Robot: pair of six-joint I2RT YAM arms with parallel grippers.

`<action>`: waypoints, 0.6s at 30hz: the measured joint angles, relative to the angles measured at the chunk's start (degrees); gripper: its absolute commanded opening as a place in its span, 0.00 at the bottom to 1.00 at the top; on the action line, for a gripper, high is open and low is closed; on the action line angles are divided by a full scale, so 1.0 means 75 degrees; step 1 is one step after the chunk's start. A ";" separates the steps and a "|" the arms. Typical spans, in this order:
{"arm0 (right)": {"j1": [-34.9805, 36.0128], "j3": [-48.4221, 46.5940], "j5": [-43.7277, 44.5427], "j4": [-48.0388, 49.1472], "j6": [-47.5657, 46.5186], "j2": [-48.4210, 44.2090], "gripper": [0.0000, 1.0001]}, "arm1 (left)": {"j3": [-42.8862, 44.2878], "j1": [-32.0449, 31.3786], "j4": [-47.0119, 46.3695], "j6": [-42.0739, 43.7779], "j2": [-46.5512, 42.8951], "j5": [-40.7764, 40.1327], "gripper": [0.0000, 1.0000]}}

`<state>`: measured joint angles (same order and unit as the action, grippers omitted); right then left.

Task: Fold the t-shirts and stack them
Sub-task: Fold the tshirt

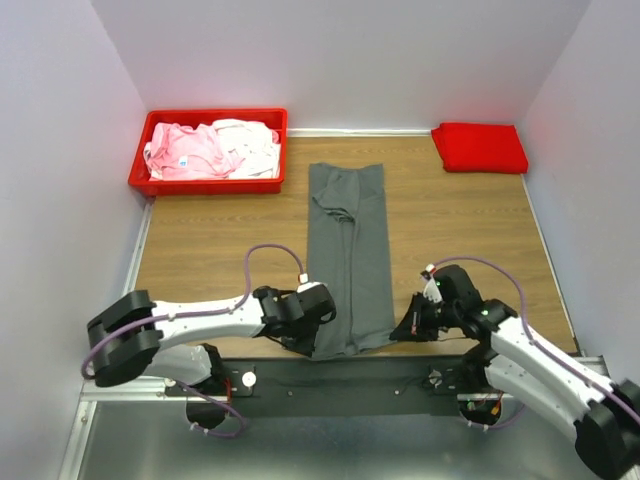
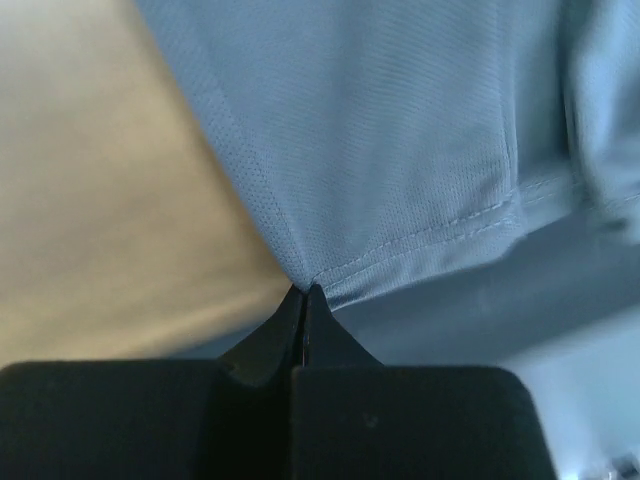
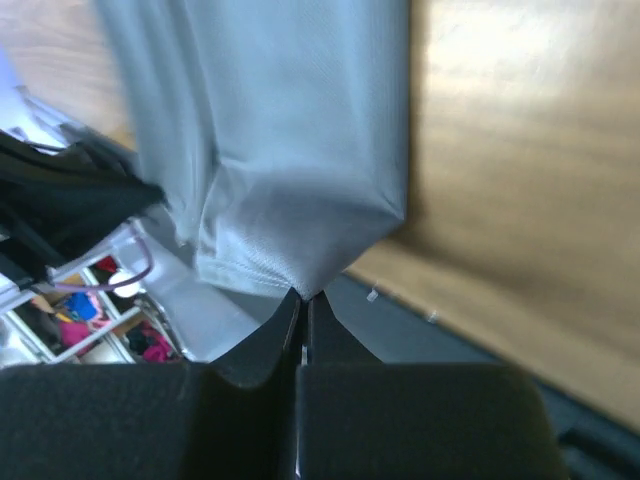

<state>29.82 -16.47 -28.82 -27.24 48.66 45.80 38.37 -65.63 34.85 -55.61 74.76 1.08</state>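
Note:
A dark grey t-shirt [image 1: 348, 250] lies folded into a long narrow strip down the middle of the wooden table. My left gripper [image 1: 312, 338] is shut on its near left hem corner [image 2: 318, 280]. My right gripper [image 1: 400, 332] is shut on its near right corner [image 3: 318, 285]. A folded bright red t-shirt [image 1: 480, 147] lies at the far right corner. Pale pink [image 1: 185, 150] and white [image 1: 250, 143] t-shirts lie crumpled in the red bin.
The red plastic bin [image 1: 208, 185] stands at the far left. White walls enclose the table on three sides. A dark metal strip [image 1: 330, 378] runs along the near edge between the arm bases.

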 measured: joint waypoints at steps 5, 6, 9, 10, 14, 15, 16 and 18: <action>0.0067 -0.0525 0.0256 -0.1119 0.0361 -0.0586 0.01 | 0.0239 -0.0114 0.0399 -0.0466 -0.0600 0.0140 0.00; 0.0067 -0.0816 0.0428 -0.1288 0.0323 -0.0239 0.01 | 0.0443 0.0114 0.0388 -0.0376 -0.0574 0.0140 0.00; 0.0073 -0.2046 0.1154 -0.1527 0.0076 0.1075 0.01 | 0.1081 0.0982 0.0108 0.0006 -0.0539 0.0140 0.00; 0.0073 -0.2369 0.1320 -0.1480 0.0006 0.1373 0.01 | 0.1247 0.1335 0.0047 0.0137 -0.0522 0.0152 0.00; 0.0032 -0.3888 0.2296 -0.1480 -0.0527 0.2600 0.01 | 0.2090 0.2465 -0.0318 0.0863 -0.0149 -0.0079 0.00; -0.0070 -0.4392 0.2518 -0.1416 -0.0711 0.2990 0.01 | 0.2296 0.2751 -0.0472 0.1081 0.0029 -0.0114 0.00; -0.0152 -0.4680 0.2611 -0.1326 -0.0810 0.3217 0.01 | 0.2413 0.2911 -0.0551 0.1201 0.0149 -0.0137 0.00; -0.0399 -0.5284 0.2798 -0.1122 -0.1102 0.3765 0.01 | 0.2655 0.3267 -0.0836 0.1504 0.0495 -0.0178 0.00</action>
<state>26.83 -56.10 -7.84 -35.66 40.40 74.04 58.28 -41.12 28.58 -44.34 78.48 -0.25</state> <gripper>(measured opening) 0.012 0.009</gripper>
